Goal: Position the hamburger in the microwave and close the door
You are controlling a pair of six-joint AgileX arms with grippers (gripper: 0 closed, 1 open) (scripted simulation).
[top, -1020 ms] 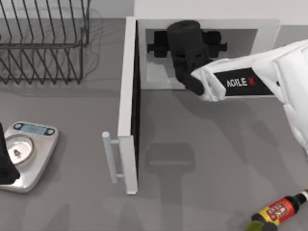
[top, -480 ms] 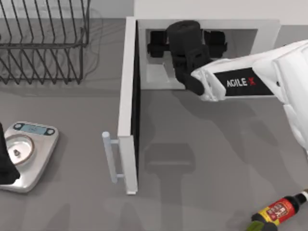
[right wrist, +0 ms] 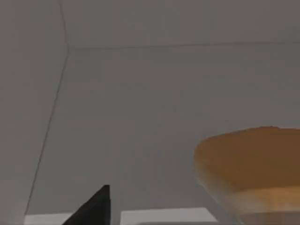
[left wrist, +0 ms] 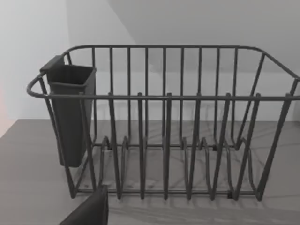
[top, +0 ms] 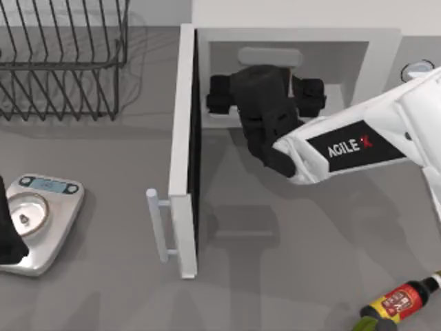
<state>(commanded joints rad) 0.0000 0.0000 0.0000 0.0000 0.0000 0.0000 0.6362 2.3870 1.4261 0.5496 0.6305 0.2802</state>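
Observation:
The white microwave (top: 383,43) stands at the back of the table. Its door (top: 183,148) is swung wide open toward the front, with the bar handle (top: 158,225) on its outer side. My right gripper (top: 265,91) is at the mouth of the pale cavity, open, its black fingers spread wide. The hamburger (right wrist: 253,168), a golden-orange bun, rests inside the cavity (right wrist: 154,103) close in front of the right wrist camera, off to one side of a dark fingertip (right wrist: 93,208). In the top view the gripper hides it. My left gripper (top: 7,234) is parked at the far left beside the scale.
A black wire dish rack (top: 62,62) with a dark cutlery cup (left wrist: 70,112) fills the back left. A silver kitchen scale (top: 41,214) lies at the left edge. A red-and-yellow-labelled dark bottle (top: 398,301) lies at the front right corner.
My right gripper has drawn back out of the cavity toward the table's front, and more of the cavity floor now shows behind it. The door and left arm have not moved.

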